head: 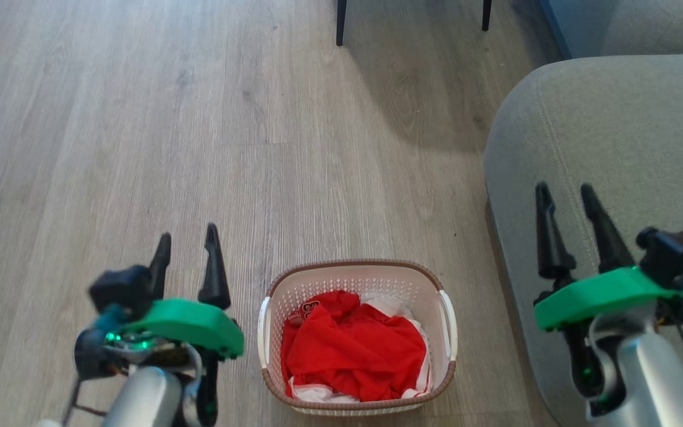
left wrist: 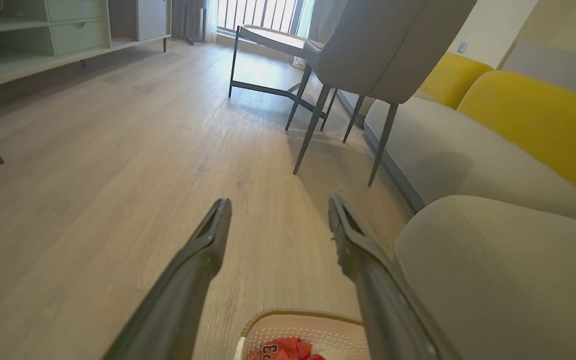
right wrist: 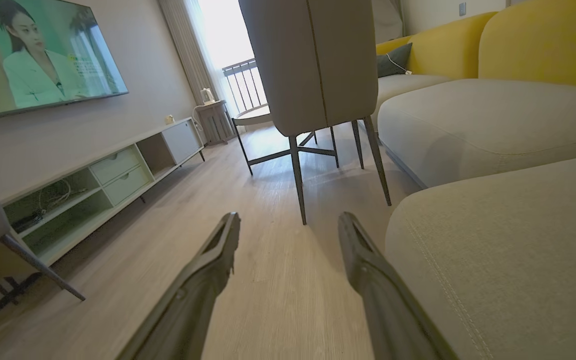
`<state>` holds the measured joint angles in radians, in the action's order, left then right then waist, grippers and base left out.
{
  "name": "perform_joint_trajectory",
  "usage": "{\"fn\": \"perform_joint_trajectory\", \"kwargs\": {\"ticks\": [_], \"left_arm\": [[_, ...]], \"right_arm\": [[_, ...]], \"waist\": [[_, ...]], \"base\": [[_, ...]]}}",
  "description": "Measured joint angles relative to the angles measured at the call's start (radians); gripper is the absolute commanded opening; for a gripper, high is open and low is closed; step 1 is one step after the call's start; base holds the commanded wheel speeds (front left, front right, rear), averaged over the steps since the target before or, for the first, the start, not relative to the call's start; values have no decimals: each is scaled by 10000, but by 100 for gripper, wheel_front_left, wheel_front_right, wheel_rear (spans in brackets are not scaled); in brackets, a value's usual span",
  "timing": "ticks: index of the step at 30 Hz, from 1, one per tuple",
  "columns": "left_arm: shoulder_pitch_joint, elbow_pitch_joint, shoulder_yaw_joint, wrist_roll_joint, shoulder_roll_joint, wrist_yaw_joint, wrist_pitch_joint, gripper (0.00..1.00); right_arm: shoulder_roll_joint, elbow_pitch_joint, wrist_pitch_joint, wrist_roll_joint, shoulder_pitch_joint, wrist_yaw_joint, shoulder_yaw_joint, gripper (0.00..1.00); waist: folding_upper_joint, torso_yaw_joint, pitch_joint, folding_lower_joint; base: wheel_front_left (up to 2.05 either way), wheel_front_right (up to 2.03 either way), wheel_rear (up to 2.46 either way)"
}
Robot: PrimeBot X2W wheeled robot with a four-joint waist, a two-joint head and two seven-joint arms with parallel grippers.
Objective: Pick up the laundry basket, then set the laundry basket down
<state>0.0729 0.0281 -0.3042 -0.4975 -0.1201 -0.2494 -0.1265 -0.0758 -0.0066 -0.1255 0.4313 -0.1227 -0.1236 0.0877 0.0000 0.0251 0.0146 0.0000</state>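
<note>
The laundry basket (head: 356, 279), white perforated plastic with a brown woven-look rim, stands on the wood floor at the bottom centre of the head view, holding a red and white garment (head: 353, 350). Its far rim (left wrist: 304, 316) peeks in at the bottom of the left wrist view. My left gripper (head: 189, 238) hovers open to the basket's left, nothing between its fingers. My right gripper (head: 564, 193) is open too, raised over the grey sofa cushion to the basket's right. Both sets of fingers point away from me.
A grey sofa cushion (head: 614, 148) runs along the right, close beside the basket. A grey chair on dark metal legs (right wrist: 313, 65) stands ahead, with a side table (left wrist: 268, 40) behind it. A low TV cabinet (right wrist: 108, 175) lines the left wall.
</note>
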Motion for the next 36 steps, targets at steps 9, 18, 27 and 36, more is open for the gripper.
{"fn": "perform_joint_trajectory", "kwargs": {"ticks": [9, 18, 27, 36], "left_arm": [[228, 1047, -1281, 662, -380, -1127, -247, 100], [362, 884, -1262, 903, -278, -928, -472, 100], [348, -380, -802, 2307, -50, -857, -788, 100], [349, -1076, -1039, 3622, -19, -1106, -1039, 100]], "right_arm": [[-6, 888, -270, -662, 58, 0, 383, 100], [-6, 1097, -514, -1802, 49, 0, 525, 100], [94, 704, -744, -2056, 44, 0, 773, 100], [105, 182, -1060, -2522, 22, 0, 742, 100]], "waist": [[0, -3, -122, 0], [0, -1, -142, 0], [0, -2, -100, 0], [0, 43, -16, 0]], "base": [[0, 0, 0], [0, 0, 0], [0, 0, 0], [0, 0, 0]]}}
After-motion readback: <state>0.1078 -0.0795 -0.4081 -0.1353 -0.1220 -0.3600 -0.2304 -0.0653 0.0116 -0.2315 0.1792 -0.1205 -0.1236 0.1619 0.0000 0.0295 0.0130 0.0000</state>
